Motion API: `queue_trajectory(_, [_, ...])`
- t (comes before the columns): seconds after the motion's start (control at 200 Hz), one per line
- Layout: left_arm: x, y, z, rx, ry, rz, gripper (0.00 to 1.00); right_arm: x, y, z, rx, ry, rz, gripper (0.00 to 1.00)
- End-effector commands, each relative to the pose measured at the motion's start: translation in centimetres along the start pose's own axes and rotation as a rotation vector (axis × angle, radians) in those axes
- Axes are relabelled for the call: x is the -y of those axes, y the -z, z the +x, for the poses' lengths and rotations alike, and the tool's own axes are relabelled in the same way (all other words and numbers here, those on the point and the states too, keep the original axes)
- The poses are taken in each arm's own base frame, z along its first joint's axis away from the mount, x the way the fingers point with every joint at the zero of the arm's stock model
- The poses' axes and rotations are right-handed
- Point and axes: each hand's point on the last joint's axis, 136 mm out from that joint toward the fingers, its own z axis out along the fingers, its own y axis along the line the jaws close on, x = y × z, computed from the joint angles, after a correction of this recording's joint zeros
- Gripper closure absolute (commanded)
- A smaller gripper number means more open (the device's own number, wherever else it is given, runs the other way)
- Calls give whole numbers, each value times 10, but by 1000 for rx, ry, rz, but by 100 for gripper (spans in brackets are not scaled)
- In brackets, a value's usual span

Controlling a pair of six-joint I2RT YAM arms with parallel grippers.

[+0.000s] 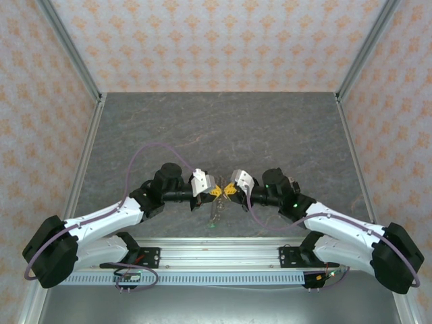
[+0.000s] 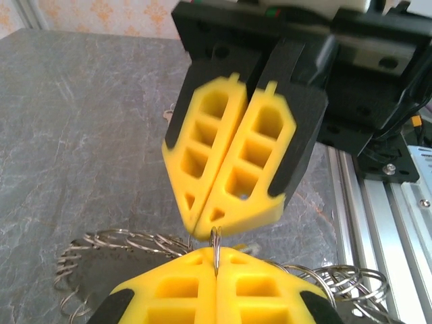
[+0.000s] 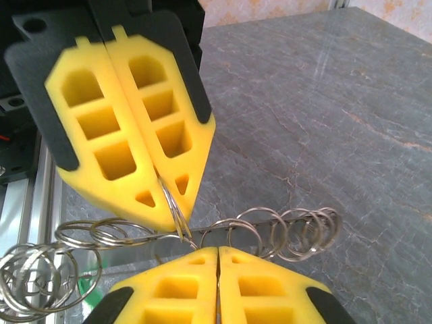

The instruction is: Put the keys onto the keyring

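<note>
Near, at 6 o'clock of jaw tips: keyring (image 1: pixel 214 210), slack, trailing toward rail (image 1: pixel 223 251). Green speck (image 1: pixel 211 226) at near end, maybe key head, too small to tell.
Centre: left jaws clenched on one loop of keyring. Right jaws clenched, tip to tip at 3 o'clock; hold on loop unclear.
Far, 12 o'clock: more keyring loops, then bare desk (image 1: pixel 223 128).
Advice: pinch firm, keep loop upright, pry coil gently, avoid twisting chain.
Count: one keyring, many loops; two pairs of jaws; keys, none surely made out.
</note>
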Motion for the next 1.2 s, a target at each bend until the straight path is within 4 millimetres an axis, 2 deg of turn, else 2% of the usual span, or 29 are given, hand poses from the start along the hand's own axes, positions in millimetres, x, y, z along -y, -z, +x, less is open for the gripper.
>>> queue_trajectory(0.0, [2,-1,-25,92,-35,22,100,0,-1,-14,52,-11,-12,92])
queue_trajectory(0.455, [-1,-5,-23,97,-19,18,100,-7,-6,-16,64,-33,-53,92])
queue_trajectory(0.566, [-3,-5,-21,84,-22,7,100,2,-5,-13,46,-17,5,91])
queue_trajectory(0.756, [-2,-2,-18,68,-27,-4,100,11,11,-20,34,60,87,90])
queue_trajectory(0.966, [-3,-2,-22,85,-27,-3,100,-9,9,-17,23,59,-34,92])
queue_trajectory(1.196, [-3,-4,-29,101,-20,8,100,-14,-4,-18,40,27,-85,94])
